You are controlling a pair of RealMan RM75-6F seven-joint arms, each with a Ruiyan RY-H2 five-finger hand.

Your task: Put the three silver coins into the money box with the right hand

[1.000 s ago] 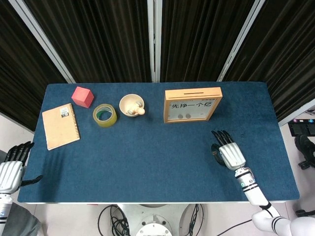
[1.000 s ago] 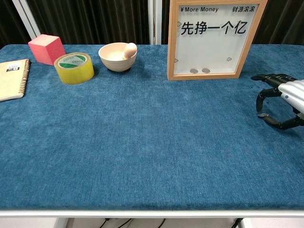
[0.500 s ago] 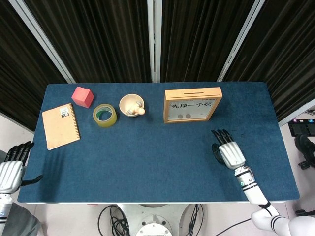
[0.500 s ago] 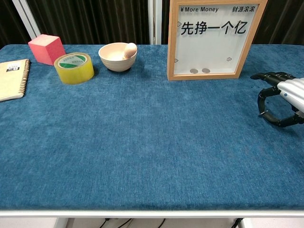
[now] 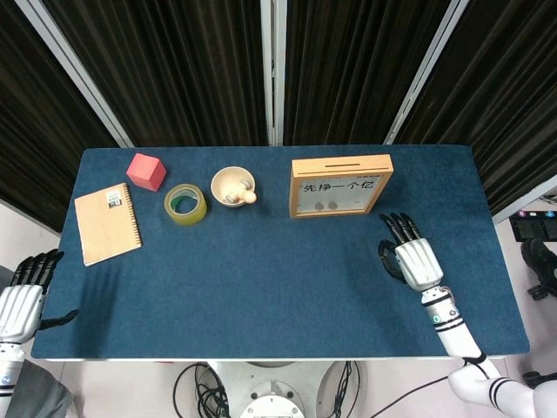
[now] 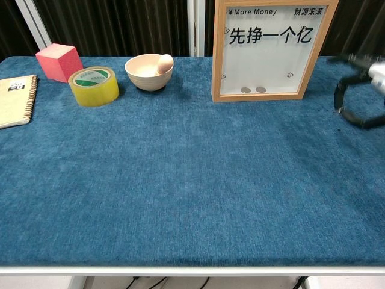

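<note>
Two small silver coins (image 6: 252, 90) lie side by side at the bottom of the wooden-framed, glass-fronted money box (image 5: 341, 185), which stands upright toward twelve o'clock on the blue cloth-covered table (image 5: 261, 287). On that showing, two of the three coins look delivered and one is left. No third coin shows loose on the cloth in either view.

The robot's right hand (image 5: 412, 255) hovers at about four o'clock from the box, near it but apart, palm down, fingers stretched toward the box. Whether a coin is pinched beneath it cannot be told: from above the back of the hand covers the fingertips, and the chest view shows the hand blurred at the frame's right edge, thumb and index finger curved together.

The left hand (image 5: 19, 300) rests off the table's eight o'clock corner, fingers spread, holding nothing.

The head view alone shows the dark slot (image 5: 341, 161) along the box's top edge, and the left hand. The chest view gives the coins more clearly behind the glass; both views show the large printed lettering.
</note>
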